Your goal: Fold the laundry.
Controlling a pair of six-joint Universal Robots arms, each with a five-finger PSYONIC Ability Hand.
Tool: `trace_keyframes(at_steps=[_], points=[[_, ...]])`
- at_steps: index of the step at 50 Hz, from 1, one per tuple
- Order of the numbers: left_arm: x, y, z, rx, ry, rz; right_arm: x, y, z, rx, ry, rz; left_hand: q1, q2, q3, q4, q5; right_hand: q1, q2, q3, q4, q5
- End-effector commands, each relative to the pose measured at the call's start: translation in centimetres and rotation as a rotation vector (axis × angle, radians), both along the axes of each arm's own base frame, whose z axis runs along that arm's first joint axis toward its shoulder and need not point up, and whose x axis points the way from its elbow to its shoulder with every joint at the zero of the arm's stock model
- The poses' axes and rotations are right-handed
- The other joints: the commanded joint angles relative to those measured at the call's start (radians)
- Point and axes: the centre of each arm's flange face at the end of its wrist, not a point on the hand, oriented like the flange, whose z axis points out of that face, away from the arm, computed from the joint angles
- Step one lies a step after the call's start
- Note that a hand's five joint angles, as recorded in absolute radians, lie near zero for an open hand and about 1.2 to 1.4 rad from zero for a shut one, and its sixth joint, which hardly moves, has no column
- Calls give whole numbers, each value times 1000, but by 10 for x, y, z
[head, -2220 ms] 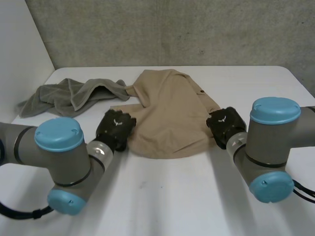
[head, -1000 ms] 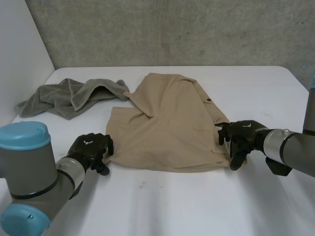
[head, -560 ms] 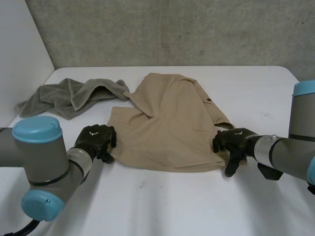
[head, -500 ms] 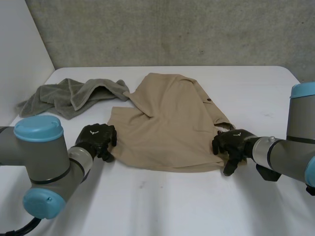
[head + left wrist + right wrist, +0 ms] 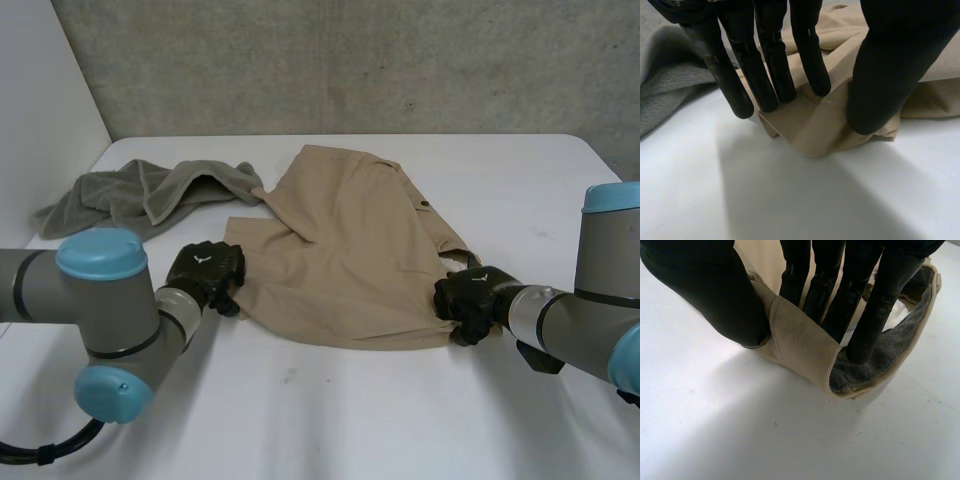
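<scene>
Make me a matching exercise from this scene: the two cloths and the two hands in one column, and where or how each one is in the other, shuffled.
1. grey towel
2. tan garment
3. left hand
4. right hand

A. pinches the garment's near corner farthest from the towel
B. lies crumpled at the table's far left
C. pinches the garment's near corner nearest the towel
D. lies spread mid-table, held at two corners

Pairs: 1-B, 2-D, 3-C, 4-A.

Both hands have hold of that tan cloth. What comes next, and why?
Probably lift both corners together and carry them toward the far edge: the left hand and right hand each pinch a near corner of the tan garment, which lies spread out.
</scene>
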Motion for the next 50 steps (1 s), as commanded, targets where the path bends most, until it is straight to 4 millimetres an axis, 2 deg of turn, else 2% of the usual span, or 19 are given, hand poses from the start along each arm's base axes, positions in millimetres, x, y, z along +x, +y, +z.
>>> trace_keyframes(at_steps=[1,5,8,9,12,13,17,19,24,26,31,35,36,38,42,45,47,49,50], points=[[-12,0,-6,-1,-1,-31,-1,4,6,-13,-2,1,573,572,572,574,580,509,243,216,208,231],[-14,2,1,-16,6,-35,-3,8,23,-60,-3,4,575,573,574,576,582,509,243,216,208,231],[-12,4,34,-75,33,-35,-6,12,41,-120,11,18,575,573,574,576,582,509,243,216,208,231],[-9,8,54,-106,46,-34,-7,13,47,-139,18,24,575,573,574,576,582,509,243,216,208,231],[-3,20,78,-125,52,-38,-9,18,70,-225,47,52,575,573,574,576,582,509,243,216,208,231],[1,29,97,-146,48,-44,-10,20,77,-251,60,62,575,573,574,576,582,509,243,216,208,231],[13,54,141,-215,-15,-75,-16,36,105,-323,137,107,575,573,574,576,582,509,243,216,208,231],[16,66,151,-234,-68,-109,-20,48,120,-356,202,128,575,573,574,576,582,509,243,216,208,231],[24,99,159,-238,-268,-251,-32,69,129,-361,345,156,575,573,574,576,582,509,243,216,208,231],[26,114,151,-214,-356,-326,-35,80,126,-345,398,187,575,573,574,576,582,509,243,216,208,231],[26,126,130,-163,-457,-413,-36,91,109,-297,438,241,575,573,574,576,582,509,243,216,208,231],[17,109,103,-125,-471,-424,-34,81,97,-272,432,226,575,573,574,576,582,509,243,216,208,231],[10,98,93,-132,-474,-423,-33,77,92,-267,428,221,575,573,574,576,582,509,243,216,208,231],[2,85,88,-160,-470,-417,-29,59,77,-257,423,198,575,573,574,576,582,509,243,216,208,231],[-17,50,82,-243,-460,-377,-24,31,65,-274,408,142,575,573,574,576,582,509,243,216,208,231],[-31,17,91,-341,-442,-293,-17,14,71,-320,377,94,575,573,574,576,582,509,243,216,208,231],[-38,2,102,-410,-419,-247,-3,-5,87,-414,319,46,575,573,574,576,582,509,243,216,208,231],[-50,-21,130,-551,-358,-174,8,-15,103,-491,269,15,575,573,574,576,582,509,243,216,208,231],[-53,-27,142,-605,-331,-149,16,-26,124,-579,215,-22,575,573,574,576,582,509,243,216,208,231]])
